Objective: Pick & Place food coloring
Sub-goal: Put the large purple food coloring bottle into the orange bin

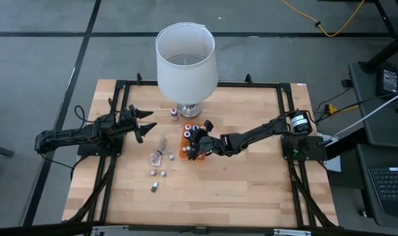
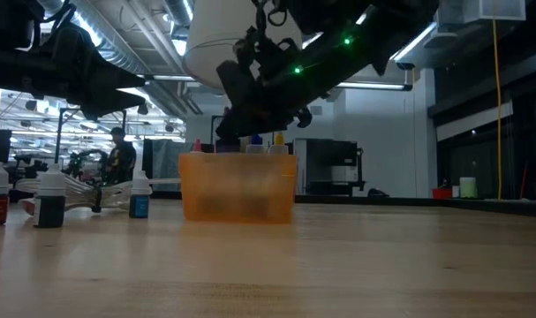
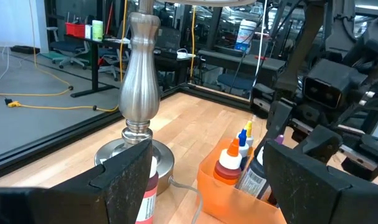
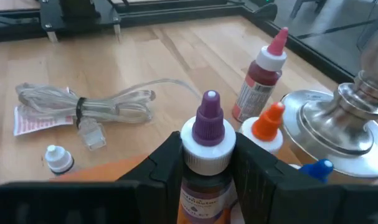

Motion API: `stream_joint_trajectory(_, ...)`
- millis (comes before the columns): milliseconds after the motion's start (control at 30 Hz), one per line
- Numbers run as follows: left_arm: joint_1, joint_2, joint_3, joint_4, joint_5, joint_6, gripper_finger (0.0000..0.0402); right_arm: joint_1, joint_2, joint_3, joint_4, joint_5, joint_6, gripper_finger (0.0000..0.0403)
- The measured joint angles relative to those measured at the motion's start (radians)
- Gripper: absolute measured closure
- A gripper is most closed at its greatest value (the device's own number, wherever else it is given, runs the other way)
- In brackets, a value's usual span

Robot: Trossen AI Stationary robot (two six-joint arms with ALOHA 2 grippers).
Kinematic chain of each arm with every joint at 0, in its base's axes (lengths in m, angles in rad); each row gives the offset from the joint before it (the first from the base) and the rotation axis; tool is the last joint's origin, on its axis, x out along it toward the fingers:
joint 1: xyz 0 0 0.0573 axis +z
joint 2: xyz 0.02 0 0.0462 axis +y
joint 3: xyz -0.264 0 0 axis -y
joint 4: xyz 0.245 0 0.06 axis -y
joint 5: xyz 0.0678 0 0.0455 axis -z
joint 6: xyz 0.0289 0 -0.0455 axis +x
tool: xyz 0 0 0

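Pinching a purple-tipped bottle (image 4: pixel 206 146) between right gripper (image 4: pixel 204 165) fingers, above the orange tray (image 1: pixel 185 149) at table centre. Idling at nine o'clock with left gripper (image 1: pixel 141 122) spread. Leaving loose bottles (image 1: pixel 159 173) standing at seven o'clock.

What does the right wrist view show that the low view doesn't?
Only the right wrist view shows the right gripper with its jaws shut on the purple-capped bottle and the coiled clear cord.

Only the low view shows the orange tray from the side and the white lampshade.

Both show the wooden table and loose bottles on it.
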Motion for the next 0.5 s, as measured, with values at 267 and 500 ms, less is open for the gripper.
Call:
stream_joint_trajectory(267, 0.0, 0.0, 0.0, 0.0, 0.0, 0.0, 0.0107, -0.004, 0.019, 0.0, 0.013, -0.022, -0.001, 0.0287)
stream_joint_trajectory(500, 0.0, 0.0, 0.0, 0.0, 0.0, 0.0, 0.0107, -0.01, 0.019, 0.0, 0.02, -0.059, 0.003, 0.0261)
